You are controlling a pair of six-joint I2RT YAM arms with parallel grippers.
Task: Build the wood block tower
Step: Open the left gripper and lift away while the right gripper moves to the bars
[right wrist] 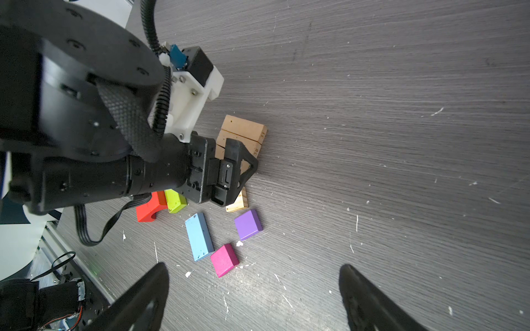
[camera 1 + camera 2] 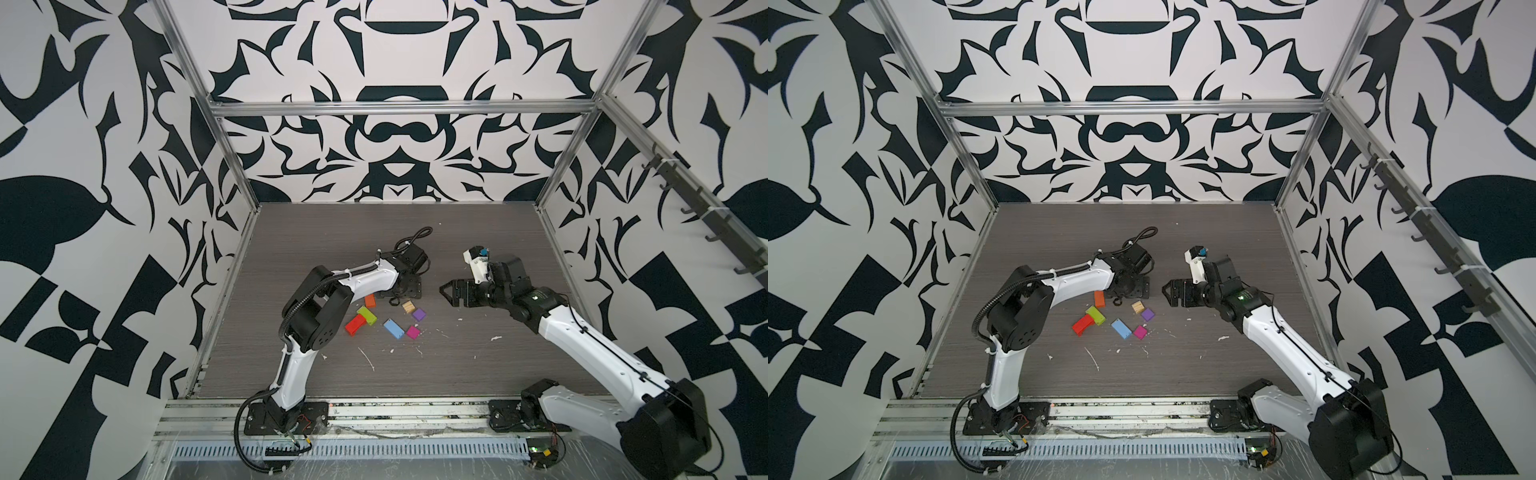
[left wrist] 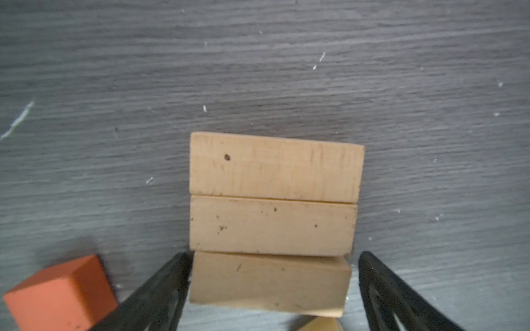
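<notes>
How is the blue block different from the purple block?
The blue block is light blue; the purple block is purple. The blue block is a long bar; the purple block is short and squarish. The purple block lies close to a tan cube; the blue block lies beside a pink block. Both lie flat on the grey table.

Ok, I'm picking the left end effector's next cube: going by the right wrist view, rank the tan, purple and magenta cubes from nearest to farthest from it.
1. tan cube: right beside the left end effector, partly hidden behind it.
2. purple cube: just past the tan cube.
3. magenta cube: farthest, by the blue block's end.
</notes>
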